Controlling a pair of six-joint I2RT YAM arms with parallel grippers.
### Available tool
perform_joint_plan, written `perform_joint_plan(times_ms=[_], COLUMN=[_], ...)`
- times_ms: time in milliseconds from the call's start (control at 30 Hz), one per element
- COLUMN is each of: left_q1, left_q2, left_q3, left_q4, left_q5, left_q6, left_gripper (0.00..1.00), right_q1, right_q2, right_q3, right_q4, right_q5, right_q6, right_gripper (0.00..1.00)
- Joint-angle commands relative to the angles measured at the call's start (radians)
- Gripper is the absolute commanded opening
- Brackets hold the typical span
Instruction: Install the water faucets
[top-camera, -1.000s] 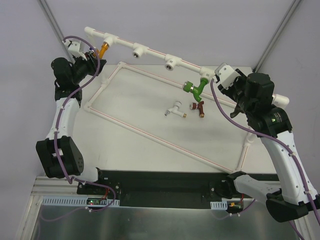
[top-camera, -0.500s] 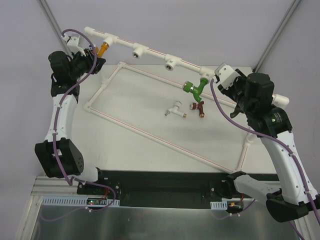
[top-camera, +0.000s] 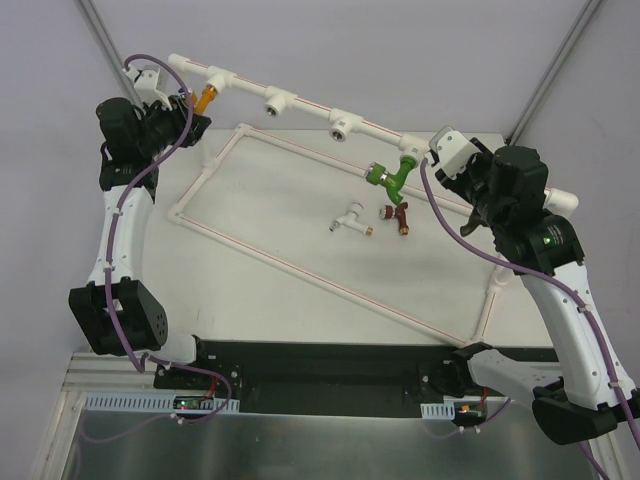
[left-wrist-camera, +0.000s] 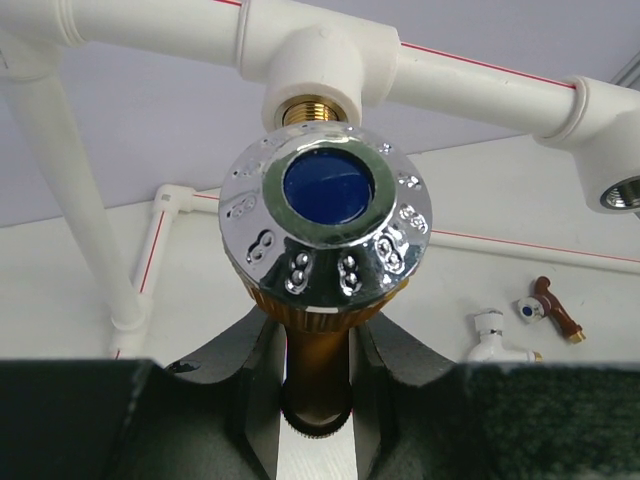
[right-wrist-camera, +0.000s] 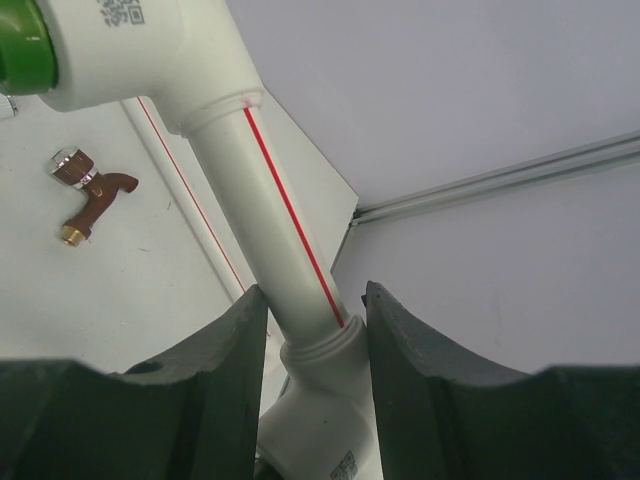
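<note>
The orange-gold faucet (top-camera: 205, 98) sits in the leftmost tee socket (left-wrist-camera: 312, 75) of the white pipe frame (top-camera: 300, 103). My left gripper (top-camera: 190, 108) is shut on its body; in the left wrist view (left-wrist-camera: 318, 340) the fingers clamp the gold stem under the chrome, blue-centred knob (left-wrist-camera: 325, 225). The green faucet (top-camera: 388, 175) hangs from a tee further right. My right gripper (top-camera: 432, 160) is shut on the frame's pipe (right-wrist-camera: 290, 230) beside that tee. The white faucet (top-camera: 350, 217) and dark red faucet (top-camera: 398, 213) lie loose on the table. No grey faucet is in view.
Two open tee sockets (top-camera: 278, 100) (top-camera: 343, 125) sit on the top rail between the orange-gold and green faucets. The frame's lower pipes (top-camera: 300, 270) lie flat on the white table (top-camera: 270, 200). Grey walls stand behind the rail.
My left wrist has shifted up and to the left while staying shut on the orange-gold faucet. The right arm and the loose faucets have not moved.
</note>
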Motion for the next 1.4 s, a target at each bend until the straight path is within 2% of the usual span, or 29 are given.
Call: perform_joint_plan(times_ms=[0,467,1367], left_q1=[-0.01,-0.062,-0.166], left_q2=[-0.015,-0.02,-0.043], left_q3=[0.066,0.052,-0.006], left_q4=[0.056,0.001,-0.063], left_q5=[-0.035,-0.096,-0.237], left_q6=[0.063,0.305,0.905], left_gripper=[0.0,0.0,0.0], right_q1=[0.023,0.028,0.035], right_q2=[-0.009,-0.009,-0.005], right_q3=[0.008,0.011,0.011], right_q4=[0.073,0.073,0.07], right_q5=[-0.047,-0.048,-0.048], right_q6=[0.059,0.059,0.056], right_gripper=[0.02,0.02,0.02])
